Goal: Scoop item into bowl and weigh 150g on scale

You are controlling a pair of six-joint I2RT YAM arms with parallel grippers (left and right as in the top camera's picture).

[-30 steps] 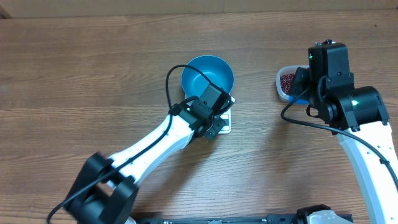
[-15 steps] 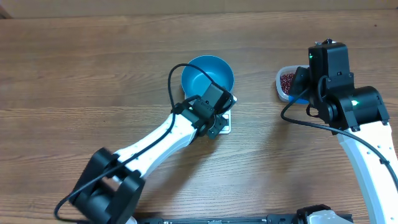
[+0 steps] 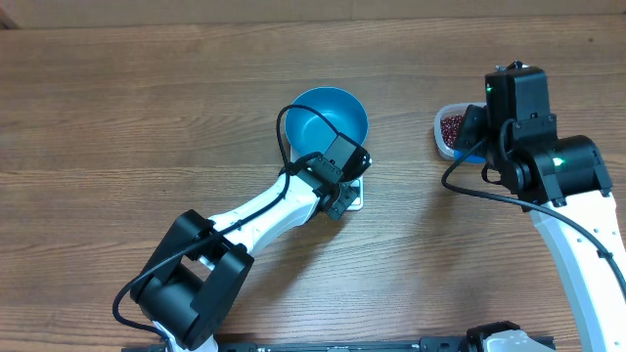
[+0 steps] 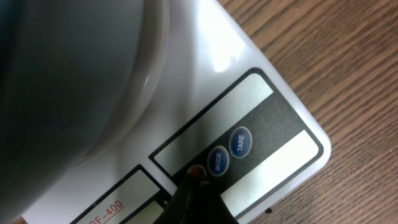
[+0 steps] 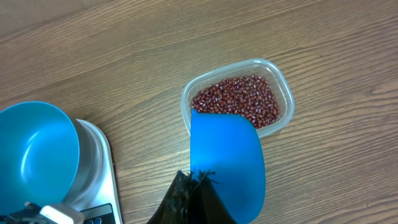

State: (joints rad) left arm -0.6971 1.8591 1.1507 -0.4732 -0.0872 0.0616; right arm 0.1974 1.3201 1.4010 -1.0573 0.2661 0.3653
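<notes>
Beans [image 5: 239, 99] filled one tub [image 5: 285, 87], one bowl [image 3: 328, 117] sat on one scale [image 4: 205, 65]; left gripper [image 4: 196, 186], closed and empty, touched its buttons [image 4: 218, 160], right gripper [image 5: 196, 186] clamped one scoop [image 5: 227, 155] by the tub; only the left arm [image 3: 264, 210] had swung rightward.

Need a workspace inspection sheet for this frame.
Surface: wooden table, no spills seen.
Job's things: bowl empty, on scale; beans in clear tub; scoop by tub.
Clutter: nothing seen.
Grippers: left gripper shut, tip at scale's button strip beside MODE; right gripper shut on scoop.
Cables: left arm's cable loops over bowl's rim.
Surroundings: nothing seen.
</notes>
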